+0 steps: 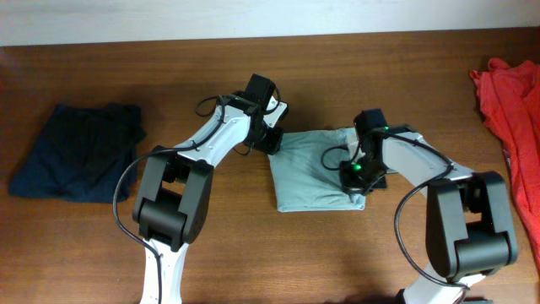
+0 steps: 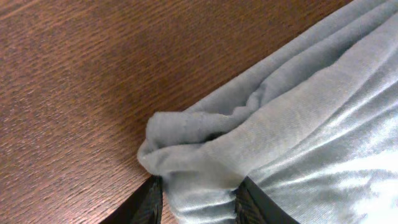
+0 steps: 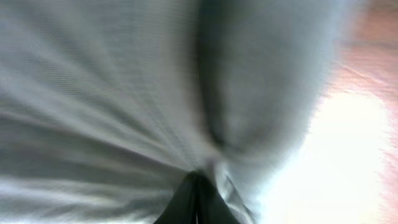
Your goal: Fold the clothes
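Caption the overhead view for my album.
Left pincer is part open at and right pincer grips a folded grey-blue T-shirt; navy garment and red garment lie aside on the table.

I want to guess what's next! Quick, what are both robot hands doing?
Left gripper: part open at a corner of the grey-blue shirt.
Right gripper: closed, pinching the same shirt.

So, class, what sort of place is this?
Likely a robotics lab bench for laundry folding: plain brown wooden table, white-and-black jointed left arm, folded pale grey-blue fabric T-shirt.
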